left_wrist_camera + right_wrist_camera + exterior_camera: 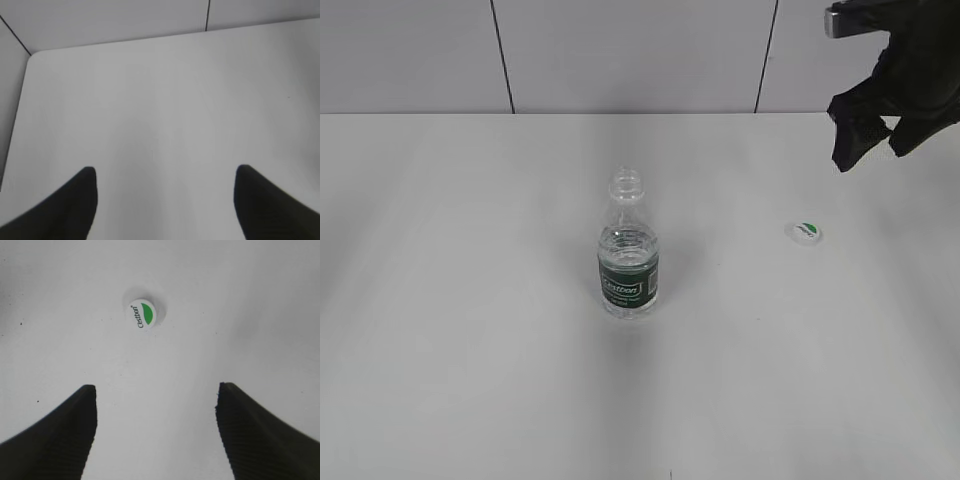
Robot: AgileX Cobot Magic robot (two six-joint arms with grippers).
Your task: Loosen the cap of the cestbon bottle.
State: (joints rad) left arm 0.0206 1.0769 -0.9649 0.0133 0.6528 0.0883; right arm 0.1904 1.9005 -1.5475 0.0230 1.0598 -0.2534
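Note:
The cestbon bottle [628, 250] stands upright in the middle of the white table, its threaded neck bare. The cap [803, 232], white with a green leaf mark, lies flat on the table to the bottle's right; it also shows in the right wrist view [142, 314]. My right gripper [865, 135] hangs high above the table at the far right, open and empty [156, 390], above and behind the cap. My left gripper [165, 172] is open and empty over bare table; it does not show in the exterior view.
The white table [470, 300] runs to a grey panelled wall [620, 50] at the back. In the left wrist view the table's rounded corner [32, 54] and left edge are visible.

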